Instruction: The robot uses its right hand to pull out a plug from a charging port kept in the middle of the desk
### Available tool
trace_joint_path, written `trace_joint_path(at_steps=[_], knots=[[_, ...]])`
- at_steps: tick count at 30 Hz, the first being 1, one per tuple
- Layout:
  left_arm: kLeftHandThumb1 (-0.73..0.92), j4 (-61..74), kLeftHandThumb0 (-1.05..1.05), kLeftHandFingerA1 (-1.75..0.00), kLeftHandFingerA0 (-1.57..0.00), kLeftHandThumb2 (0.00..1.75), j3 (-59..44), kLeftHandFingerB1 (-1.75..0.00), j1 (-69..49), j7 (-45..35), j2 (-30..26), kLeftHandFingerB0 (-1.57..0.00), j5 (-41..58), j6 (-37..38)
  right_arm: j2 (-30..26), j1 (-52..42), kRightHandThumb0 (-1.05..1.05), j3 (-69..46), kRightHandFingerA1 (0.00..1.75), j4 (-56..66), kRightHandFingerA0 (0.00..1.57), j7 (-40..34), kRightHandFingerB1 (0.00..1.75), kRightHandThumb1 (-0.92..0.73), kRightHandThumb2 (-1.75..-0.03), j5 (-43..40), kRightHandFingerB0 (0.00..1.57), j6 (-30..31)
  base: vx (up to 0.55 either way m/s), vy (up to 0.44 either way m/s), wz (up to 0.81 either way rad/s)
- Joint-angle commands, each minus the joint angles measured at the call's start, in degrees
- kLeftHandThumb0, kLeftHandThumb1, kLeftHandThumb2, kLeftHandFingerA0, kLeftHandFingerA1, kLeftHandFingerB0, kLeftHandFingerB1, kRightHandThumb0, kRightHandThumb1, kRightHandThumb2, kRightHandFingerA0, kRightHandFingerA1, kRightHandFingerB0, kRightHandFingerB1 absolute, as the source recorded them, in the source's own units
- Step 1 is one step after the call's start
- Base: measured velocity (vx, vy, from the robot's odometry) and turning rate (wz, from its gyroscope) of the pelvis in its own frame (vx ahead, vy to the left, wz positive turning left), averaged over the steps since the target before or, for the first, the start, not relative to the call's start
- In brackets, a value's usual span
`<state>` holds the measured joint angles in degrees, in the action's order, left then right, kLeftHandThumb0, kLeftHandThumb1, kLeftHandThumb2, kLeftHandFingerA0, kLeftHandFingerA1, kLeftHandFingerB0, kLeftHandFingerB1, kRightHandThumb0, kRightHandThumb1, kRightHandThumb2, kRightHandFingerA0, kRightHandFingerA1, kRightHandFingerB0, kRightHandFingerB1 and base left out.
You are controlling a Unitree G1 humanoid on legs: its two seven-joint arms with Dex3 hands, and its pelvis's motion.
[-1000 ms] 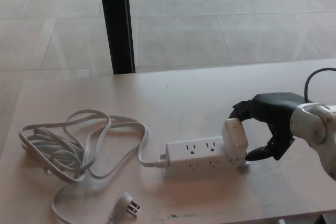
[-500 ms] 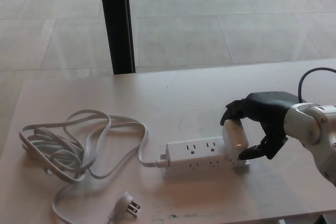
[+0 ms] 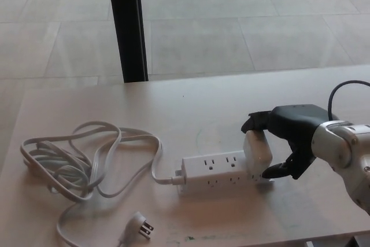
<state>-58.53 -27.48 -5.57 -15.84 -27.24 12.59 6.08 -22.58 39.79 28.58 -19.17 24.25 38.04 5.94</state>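
Our right hand (image 3: 284, 137) comes in from the right, its black fingers (image 3: 258, 122) curled over the top of the white plug (image 3: 258, 154) and its thumb (image 3: 276, 170) at the plug's near side, so the hand is closed around the plug. Under the hand we see the table (image 3: 231, 96), pale and wide. To the hand's far left lies the cord (image 3: 75, 160), a loose grey-white tangle that runs back toward the hand and ends at the strip (image 3: 217, 172). This strip lies flat just left of the hand, and the plug stands on its right end, seated in it and touching the fingers. Well to the lower left of the hand, near the table's front edge, we see the cord's own pronged end (image 3: 140, 225). Our left hand does not show.
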Motion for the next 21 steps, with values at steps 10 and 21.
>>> trace_joint_path(at_steps=[10, 21], knots=[[0.92, 0.54, -0.92, -0.56, -0.65, 0.85, -0.31, -0.38, -0.97, -0.44, -0.46, -0.23, 0.77, 1.68, 1.12, -2.56, -0.38, -0.11, 1.61, 0.42, 0.85, -6.27, 0.59, -0.65, -0.6, 2.61, 0.84, 0.02, 0.0, 0.0, 0.0], [0.91, -0.05, -0.91, -0.56, -0.66, 0.83, -0.83, -0.38, -0.4, 0.21, -0.21, -0.25, 1.11, 1.16, 1.49, -3.07, -0.25, 0.11, 1.69, -0.4, 0.93, -8.68, 1.03, -0.53, -0.95, 3.58, 0.91, -1.15, 0.0, 0.0, 0.0]])
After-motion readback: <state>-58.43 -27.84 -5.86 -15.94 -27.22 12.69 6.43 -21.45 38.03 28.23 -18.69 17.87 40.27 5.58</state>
